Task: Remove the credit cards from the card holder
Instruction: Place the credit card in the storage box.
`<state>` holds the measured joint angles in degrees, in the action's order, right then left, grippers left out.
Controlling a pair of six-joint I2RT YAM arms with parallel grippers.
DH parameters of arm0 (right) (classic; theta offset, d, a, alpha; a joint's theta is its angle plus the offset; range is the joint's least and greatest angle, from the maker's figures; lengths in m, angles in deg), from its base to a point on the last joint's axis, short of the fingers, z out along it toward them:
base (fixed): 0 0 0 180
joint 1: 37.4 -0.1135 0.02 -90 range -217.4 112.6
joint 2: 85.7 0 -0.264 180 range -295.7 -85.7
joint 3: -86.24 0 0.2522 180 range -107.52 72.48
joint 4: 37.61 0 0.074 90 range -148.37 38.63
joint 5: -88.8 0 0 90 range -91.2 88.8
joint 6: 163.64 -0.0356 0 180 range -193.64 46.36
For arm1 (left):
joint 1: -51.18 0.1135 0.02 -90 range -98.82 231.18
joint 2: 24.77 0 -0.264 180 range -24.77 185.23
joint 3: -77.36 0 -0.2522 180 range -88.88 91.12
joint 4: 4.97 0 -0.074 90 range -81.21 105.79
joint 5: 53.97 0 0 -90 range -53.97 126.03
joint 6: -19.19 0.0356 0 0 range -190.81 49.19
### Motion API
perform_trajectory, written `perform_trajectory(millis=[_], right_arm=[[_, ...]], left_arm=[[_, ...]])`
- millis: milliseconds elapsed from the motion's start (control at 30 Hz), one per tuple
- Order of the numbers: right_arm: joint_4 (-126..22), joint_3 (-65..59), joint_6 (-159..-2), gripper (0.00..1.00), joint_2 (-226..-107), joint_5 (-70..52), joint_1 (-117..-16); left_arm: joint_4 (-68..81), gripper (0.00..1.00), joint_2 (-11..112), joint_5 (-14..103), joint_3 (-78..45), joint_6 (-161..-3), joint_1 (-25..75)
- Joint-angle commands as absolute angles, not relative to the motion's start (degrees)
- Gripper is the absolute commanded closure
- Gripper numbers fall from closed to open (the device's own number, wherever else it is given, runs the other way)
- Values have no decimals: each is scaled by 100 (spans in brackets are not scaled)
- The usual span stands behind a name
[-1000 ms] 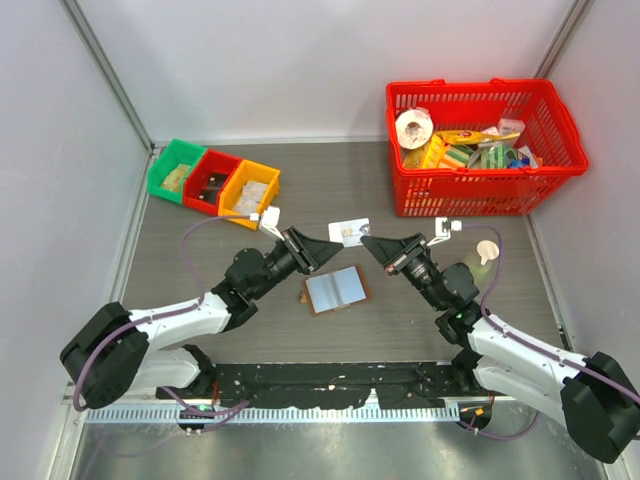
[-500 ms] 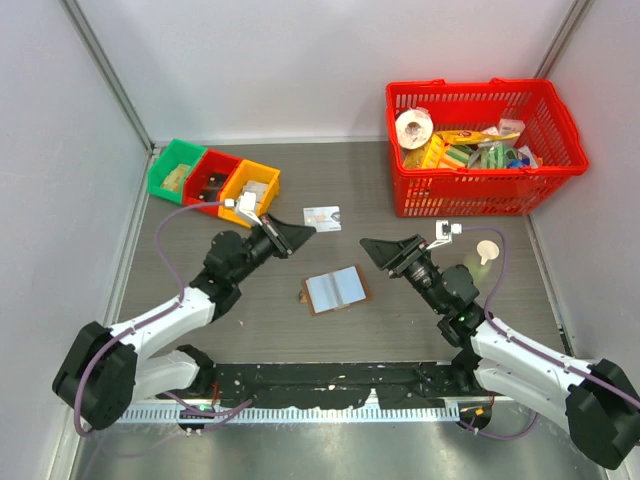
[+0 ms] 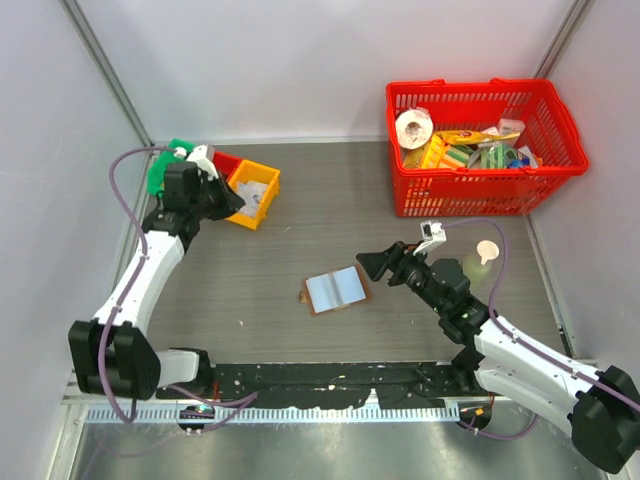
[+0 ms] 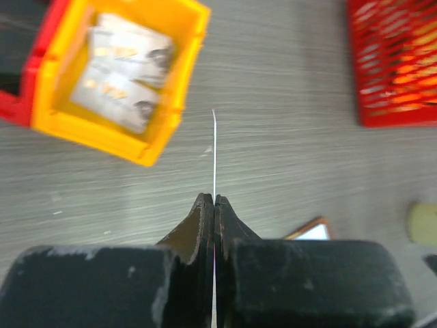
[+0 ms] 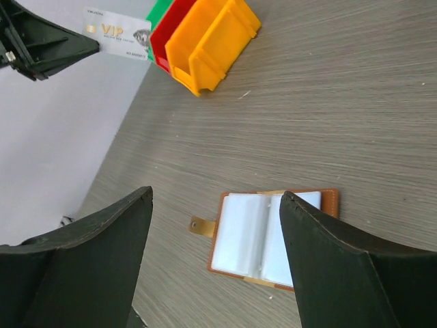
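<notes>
Plastic, likely stiff and slick: our left gripper (image 4: pixel 214 201) pinches a credit card (image 5: pixel 116 41) endwise. Our right gripper (image 5: pixel 216 195) gapes empty.

**Inventory, items standing by**

1. Table (image 3: pixel 330 195): grey wood-grain top, pale walls (image 3: pixel 330 70) on 3 sides.
2. Red basket (image 3: pixel 470 195): plastic lattice, upright at the far right corner. Holds 1 white roll (image 3: pixel 414 127), yellow packets (image 3: pixel 436 150), a green packet (image 3: pixel 497 156) and further small packs too jumbled to tell apart.
3. 3 open bins at the far left, side by side in 1 row: green bin (image 3: pixel 156 180) nearest the wall, red bin (image 3: pixel 229 161) in the middle, yellow bin (image 5: pixel 212 48) innermost.
4. Small cream round item (image 3: pixel 487 250): on the table in front of the basket's right end, apart from it.
</notes>
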<state>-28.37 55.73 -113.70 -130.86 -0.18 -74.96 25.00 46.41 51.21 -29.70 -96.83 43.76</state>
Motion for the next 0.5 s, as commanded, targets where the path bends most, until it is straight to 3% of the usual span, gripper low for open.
perform_trajectory(millis=[0, 467], right_arm=[[-2975, 5218, -10661, 21, -13114, -249, -7519], [-2887, 5226, -10344, 21, -13184, -691, -7519]], left_arm=[[3981, 100, 5335, 4588, -2228, -8690, 4686], [4404, 100, 8078, 5280, 357, -7292, 4792]])
